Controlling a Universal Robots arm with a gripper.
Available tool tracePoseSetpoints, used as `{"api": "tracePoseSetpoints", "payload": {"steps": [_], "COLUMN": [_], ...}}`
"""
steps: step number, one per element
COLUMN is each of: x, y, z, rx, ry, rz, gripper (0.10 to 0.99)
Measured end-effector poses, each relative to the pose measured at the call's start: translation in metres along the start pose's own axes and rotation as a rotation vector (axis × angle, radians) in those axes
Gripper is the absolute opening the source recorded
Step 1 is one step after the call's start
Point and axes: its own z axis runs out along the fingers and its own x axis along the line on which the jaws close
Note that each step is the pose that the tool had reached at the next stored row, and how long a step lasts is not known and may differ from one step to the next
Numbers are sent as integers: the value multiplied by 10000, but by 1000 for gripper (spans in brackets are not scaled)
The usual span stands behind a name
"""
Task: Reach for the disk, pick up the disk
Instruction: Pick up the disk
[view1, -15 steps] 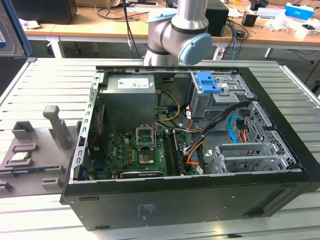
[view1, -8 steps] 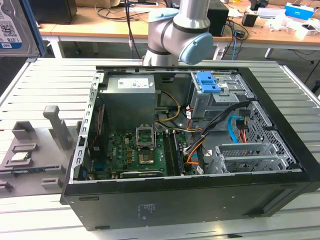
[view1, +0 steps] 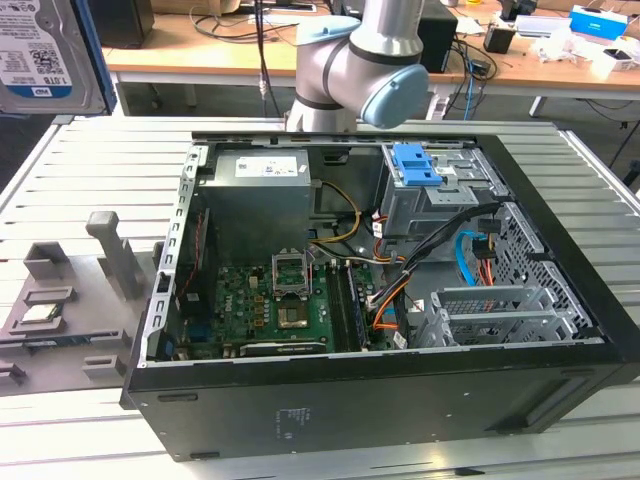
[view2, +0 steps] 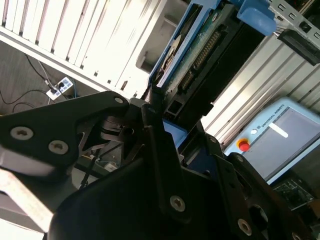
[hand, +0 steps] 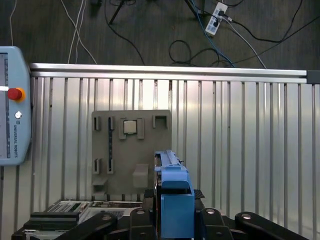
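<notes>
The disk, clamped in the gripper, has smooth blue plastic rails and a bare green circuit board. The gripper is matt black with bright metal screws. Under the gripper, the desk is ribbed pale metal, lightly shiny, and the holder plate looks like matt grey plastic.

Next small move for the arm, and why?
Probably just hold steady: the pincer looks shut on the disk, which hangs edge-on well above the ribbed table and the grey fixture plate, so the pick appears done.
</notes>
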Motion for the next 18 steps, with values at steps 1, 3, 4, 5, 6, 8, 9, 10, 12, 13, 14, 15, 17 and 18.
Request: {"api": "tracePoseSetpoints", "payload": {"steps": [1, 3, 4, 5, 6, 8, 9, 10, 12, 13, 14, 15, 17, 18], "x": [1, 3, 4, 6, 6, 7, 8, 8, 10, 10, 11, 12, 13, 14], "y": [-54, -180, -223, -283, -310, -373, -399, -437, -508, -537, -605, -638, -698, -728], "z": [-4, -10, -13, -17, -18, -21, -22, -24, -29, -30, -34, -36, -39, -41], "rx": [-4, -10, -12, -15, -17, -19, -20, -22, -27, -28, -31, -33, -35, -37], "ry": [1, 0, 0, 1, 1, -1, -1, 0, 0, 0, 0, 0, -1, 0], "rz": [1, 1, 1, 1, 1, 1, 2, 2, 0, 1, 2, 2, 1, 0], "gripper": [369, 369, 369, 369, 369, 369, 369, 369, 369, 369, 369, 369, 369, 369]}}
